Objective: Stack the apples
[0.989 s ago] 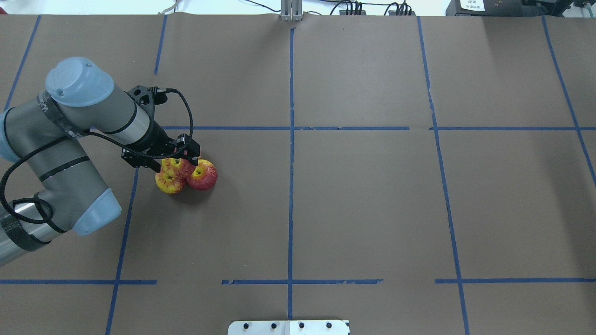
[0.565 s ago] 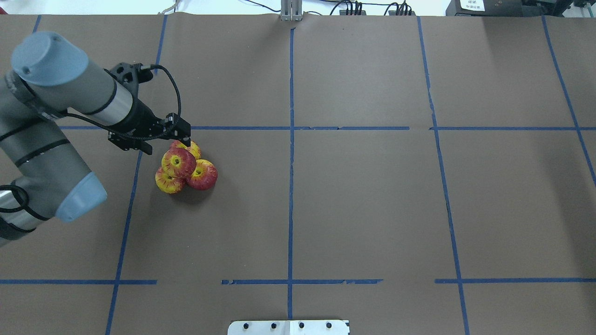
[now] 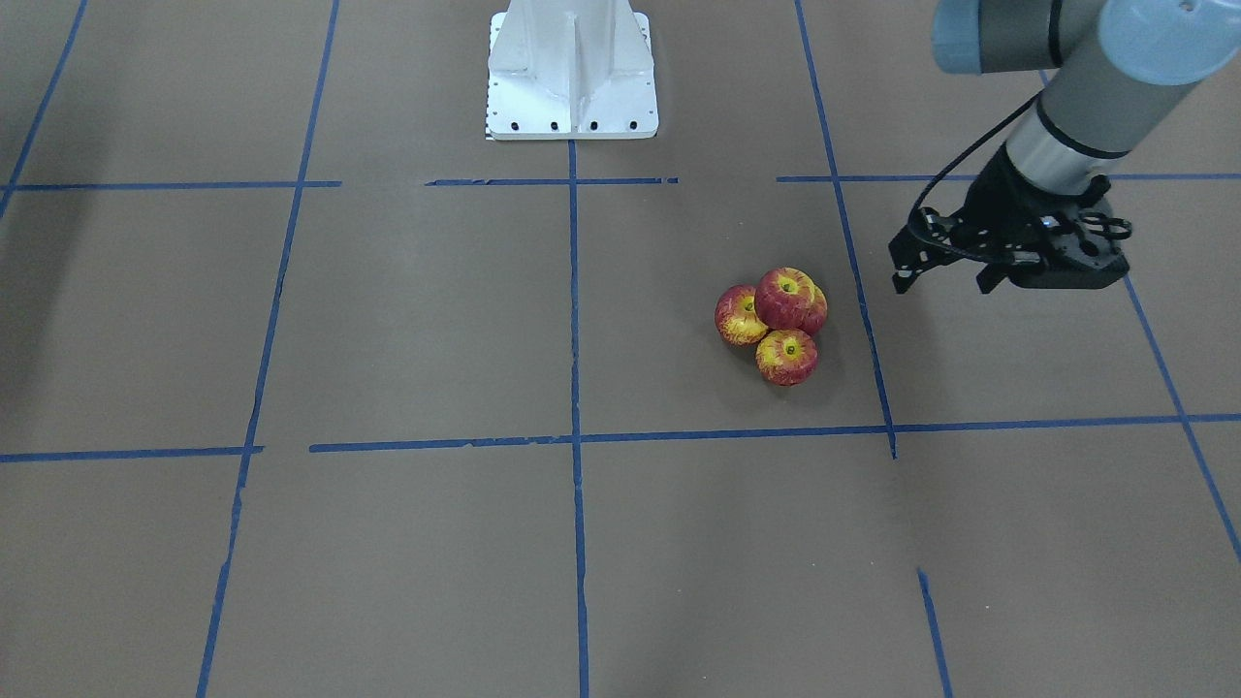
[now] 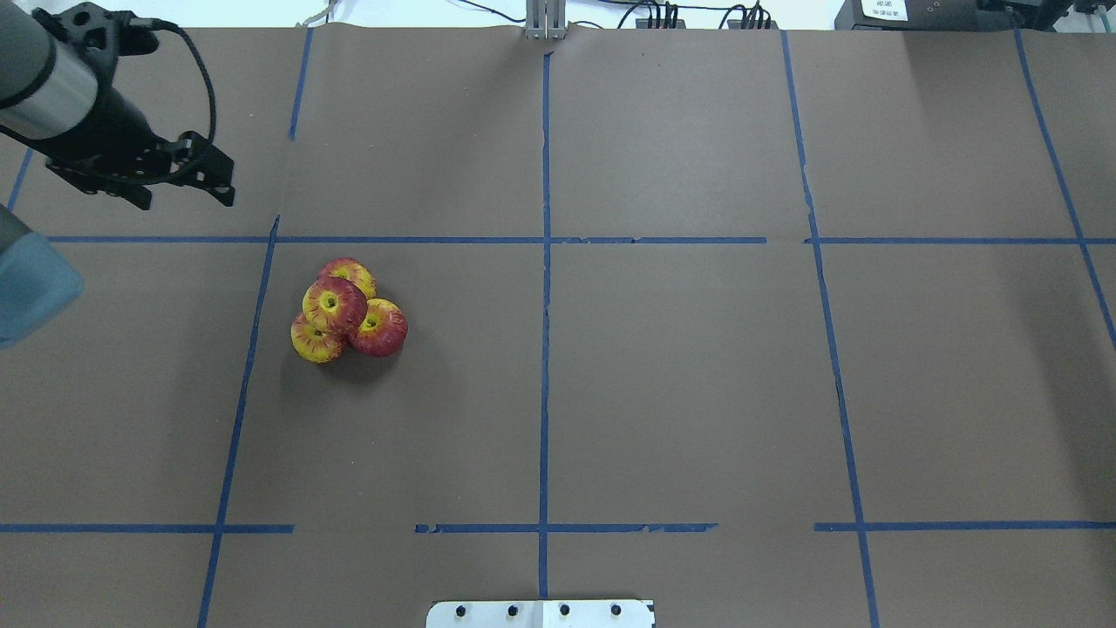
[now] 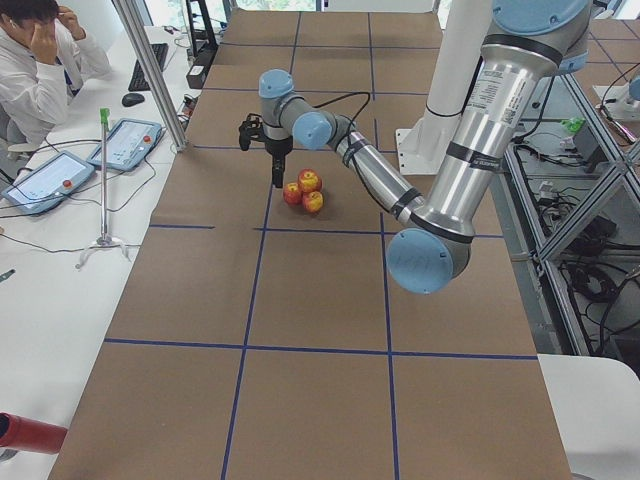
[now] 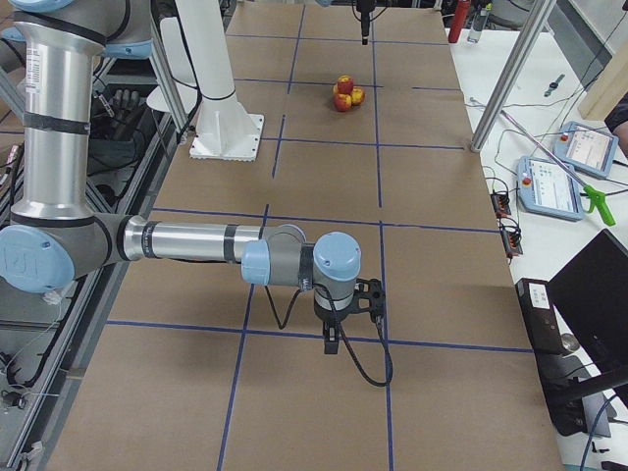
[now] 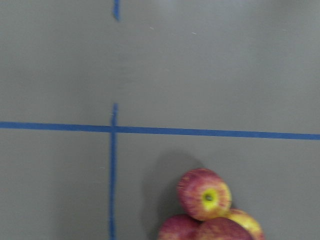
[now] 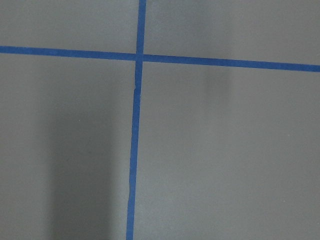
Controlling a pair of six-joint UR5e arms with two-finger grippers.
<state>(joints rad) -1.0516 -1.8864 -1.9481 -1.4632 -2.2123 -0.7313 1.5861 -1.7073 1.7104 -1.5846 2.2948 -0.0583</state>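
Brown paper table cover (image 4: 697,392) all round the left gripper (image 3: 940,284): matt, smooth, no shine. On it, blue tape lines (image 4: 544,349): thin, slight sheen, edges ragged in places. To one side of the gripper, the apples (image 4: 340,310): glossy, smooth skins, look like moulded plastic. Gripper itself is matt black; plastic or metal, cannot tell. Above it, the left arm (image 3: 1076,107): satin silver metal tube, smooth blue-grey caps. Further off, the base plate (image 3: 572,97): white painted metal, semi-gloss.

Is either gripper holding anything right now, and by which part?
Nothing is held. The left gripper hangs open and empty, apart from the apples, all four in their pile. The right gripper carries nothing visible.
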